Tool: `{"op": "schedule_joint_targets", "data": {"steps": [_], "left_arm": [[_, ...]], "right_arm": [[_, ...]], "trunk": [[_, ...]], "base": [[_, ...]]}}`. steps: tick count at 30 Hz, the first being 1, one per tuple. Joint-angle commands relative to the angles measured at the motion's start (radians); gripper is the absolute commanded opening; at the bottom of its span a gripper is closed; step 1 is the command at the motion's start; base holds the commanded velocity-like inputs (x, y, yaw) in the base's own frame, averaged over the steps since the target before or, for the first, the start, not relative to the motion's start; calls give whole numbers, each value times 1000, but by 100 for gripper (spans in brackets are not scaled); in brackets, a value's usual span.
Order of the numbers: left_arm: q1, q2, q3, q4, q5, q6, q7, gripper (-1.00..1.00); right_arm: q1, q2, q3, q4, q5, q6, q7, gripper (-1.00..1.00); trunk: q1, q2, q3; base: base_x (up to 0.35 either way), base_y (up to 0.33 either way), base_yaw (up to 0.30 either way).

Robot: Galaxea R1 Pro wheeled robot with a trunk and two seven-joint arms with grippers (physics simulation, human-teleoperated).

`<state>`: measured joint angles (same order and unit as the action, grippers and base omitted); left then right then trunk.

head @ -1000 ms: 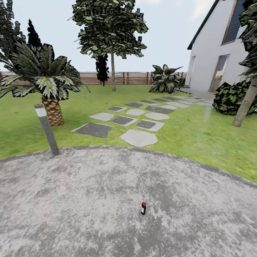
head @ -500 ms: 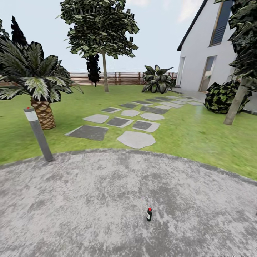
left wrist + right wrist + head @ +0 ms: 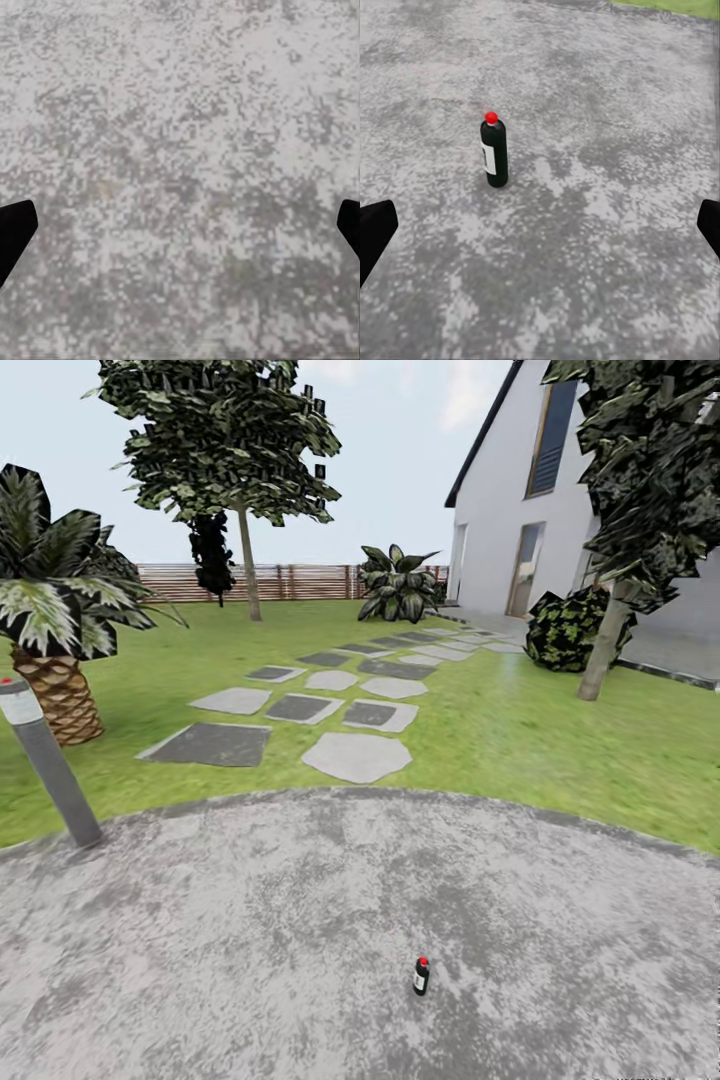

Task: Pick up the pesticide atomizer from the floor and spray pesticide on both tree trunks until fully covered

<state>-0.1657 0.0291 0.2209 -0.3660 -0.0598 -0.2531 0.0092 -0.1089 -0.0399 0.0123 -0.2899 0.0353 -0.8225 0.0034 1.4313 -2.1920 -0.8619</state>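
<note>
From my head camera, the pesticide atomizer (image 3: pixel 421 976) stands upright on the grey mottled floor (image 3: pixel 250 920), alone near the lower middle of the paving and well apart from everything else. It is a small dark bottle with a pale label and a red top. Beyond the paving's curved edge lies the lawn (image 3: pixel 520 740), crossed by stepping stones (image 3: pixel 357 756) leading toward the white house (image 3: pixel 520 510). A grey bollard light (image 3: pixel 45 760) leans at the paving's left edge, with a short palm (image 3: pixel 55 610) behind it. On the right a thick pale trunk (image 3: pixel 603 650) rises slightly tilted from the grass beside a dark bush (image 3: pixel 565 628). A thin-stemmed tree (image 3: pixel 235 450) stands farther back before the wooden fence (image 3: pixel 290 581).

Through my left wrist camera, my left gripper (image 3: pixel 180 225) hangs over bare paving, its dark fingertips (image 3: pixel 15 232) spread wide at both edges, holding nothing.

Through my right wrist camera, my right gripper (image 3: pixel 540 225) is likewise spread wide and empty, fingertips (image 3: pixel 375 232) at the frame's edges. The atomizer (image 3: pixel 493 151) stands upright on the paving ahead of the fingers, not touching them; a strip of grass (image 3: pixel 675 6) shows at the far corner.
</note>
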Motion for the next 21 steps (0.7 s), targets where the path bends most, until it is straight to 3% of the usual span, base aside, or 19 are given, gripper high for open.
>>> {"op": "schedule_joint_targets", "data": {"steps": [1,21], "left_arm": [[0,0,0,0,0,0,0,100],[0,0,0,0,-1,0,0,100]], "right_arm": [[0,0,0,0,0,0,0,100],[0,0,0,0,-1,0,1,100]], "trunk": [[0,0,0],[0,0,8]], "base": [[167,278,-268],[161,278,-269]]}}
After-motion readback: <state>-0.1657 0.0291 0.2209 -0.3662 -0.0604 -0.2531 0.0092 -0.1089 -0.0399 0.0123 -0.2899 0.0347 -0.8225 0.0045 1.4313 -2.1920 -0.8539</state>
